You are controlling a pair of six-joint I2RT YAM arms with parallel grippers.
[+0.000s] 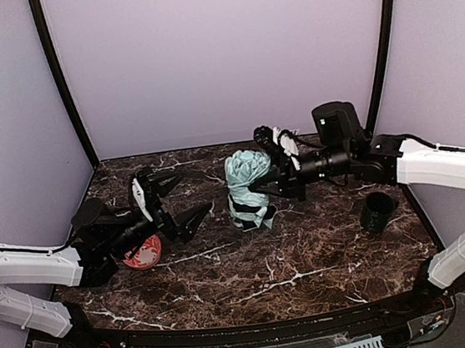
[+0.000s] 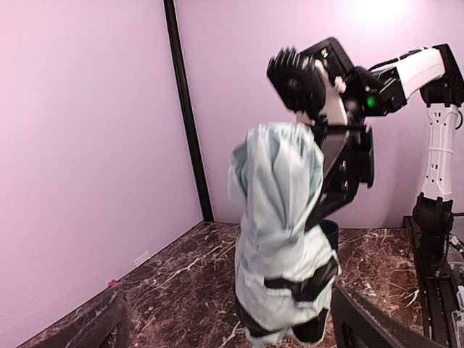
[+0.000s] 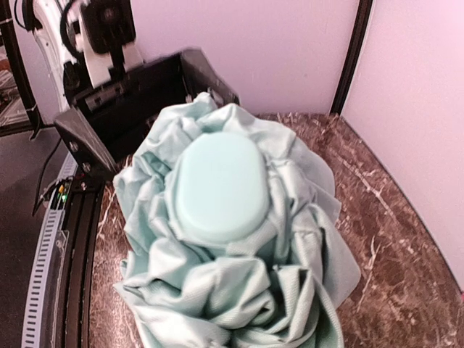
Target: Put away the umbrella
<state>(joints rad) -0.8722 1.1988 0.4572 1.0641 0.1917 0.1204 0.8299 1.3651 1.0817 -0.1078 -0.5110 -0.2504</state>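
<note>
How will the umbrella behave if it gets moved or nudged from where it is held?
The umbrella is upright, tall and narrow, so left standing unheld it would likely tip if nudged. Its mint fabric hangs in loose bunched folds, so it will probably flop and shift under the jaws rather than give a firm hold. The smooth rounded cap looks slippery.

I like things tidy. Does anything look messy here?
Yes. The umbrella held up over the table looks messy: its mint fabric bulges out in crumpled folds instead of being wrapped flat. Nothing looks spilled.
</note>
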